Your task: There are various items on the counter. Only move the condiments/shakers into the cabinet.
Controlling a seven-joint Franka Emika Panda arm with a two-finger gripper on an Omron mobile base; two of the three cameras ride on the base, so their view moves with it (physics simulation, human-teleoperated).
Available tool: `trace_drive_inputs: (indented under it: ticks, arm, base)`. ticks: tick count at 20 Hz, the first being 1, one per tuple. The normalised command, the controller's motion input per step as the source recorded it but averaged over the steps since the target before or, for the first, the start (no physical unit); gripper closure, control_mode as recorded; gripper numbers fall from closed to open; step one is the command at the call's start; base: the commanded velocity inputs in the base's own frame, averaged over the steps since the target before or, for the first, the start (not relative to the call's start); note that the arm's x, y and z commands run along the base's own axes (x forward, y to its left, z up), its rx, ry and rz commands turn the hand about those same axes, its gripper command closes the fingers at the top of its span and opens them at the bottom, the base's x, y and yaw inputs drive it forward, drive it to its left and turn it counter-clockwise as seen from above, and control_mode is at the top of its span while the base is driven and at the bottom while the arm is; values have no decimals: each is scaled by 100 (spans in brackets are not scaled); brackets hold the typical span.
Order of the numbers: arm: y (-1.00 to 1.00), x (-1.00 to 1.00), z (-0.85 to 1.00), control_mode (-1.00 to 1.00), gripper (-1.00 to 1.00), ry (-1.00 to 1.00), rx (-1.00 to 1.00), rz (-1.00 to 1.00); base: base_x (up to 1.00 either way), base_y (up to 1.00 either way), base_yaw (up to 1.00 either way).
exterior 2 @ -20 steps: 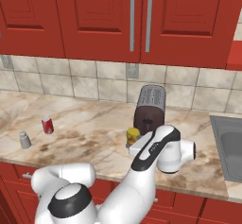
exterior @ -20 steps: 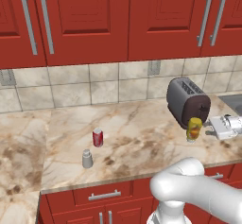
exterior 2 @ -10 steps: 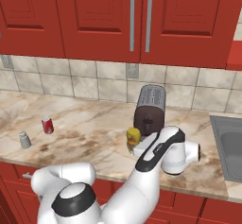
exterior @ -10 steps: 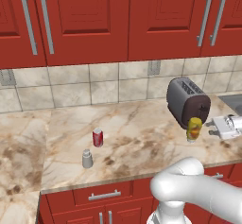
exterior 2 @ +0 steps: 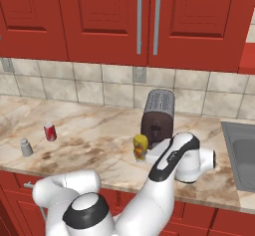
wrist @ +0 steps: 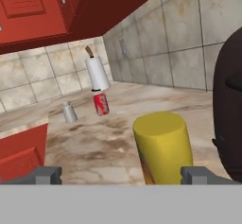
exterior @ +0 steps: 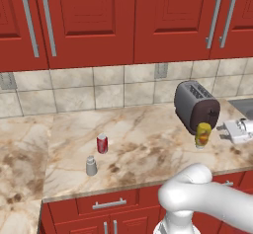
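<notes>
A yellow bottle (exterior: 202,135) (exterior 2: 140,147) with a reddish label stands on the marble counter (exterior: 148,129) in front of the toaster. My gripper (exterior: 223,131) (exterior 2: 151,153) is just to its right, level with it and open. In the hand view the bottle (wrist: 163,147) is close ahead, nearer the right fingertip (wrist: 198,175) than the left one, and my gripper (wrist: 122,176) holds nothing. Further left on the counter are a grey shaker (exterior: 91,165) (exterior 2: 26,147) (wrist: 69,112) and a red soda can (exterior: 102,143) (exterior 2: 50,131) (wrist: 101,104). The cabinet is in view.
The dark grey toaster (exterior: 196,106) (exterior 2: 158,113) (wrist: 229,119) is right behind the bottle. A sink (exterior 2: 239,150) lies to the right. A paper towel roll (wrist: 97,73) stands behind the can. Closed red cupboards (exterior: 89,20) hang above the tiled wall.
The wrist has drifted slightly to the right in the right base view. The gripper stays open beside the bottle, and the bottle, shaker and can have not moved.
</notes>
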Motion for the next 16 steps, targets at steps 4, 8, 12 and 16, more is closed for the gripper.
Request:
trace_drive_inputs:
  ticks: [4, 8, 12, 16]
  arm:
    - [0, 26, -6, -100, -100, 0, -1, 0]
    - [0, 24, -15, -100, -100, 0, -1, 0]
    - [0, 24, -18, -100, -100, 0, 0, 0]
    - [0, 20, -11, -100, -100, 0, 0, 0]
  base:
    - [0, 0, 0]
    - [0, 0, 0]
    - [0, 0, 0]
    - [0, 0, 0]
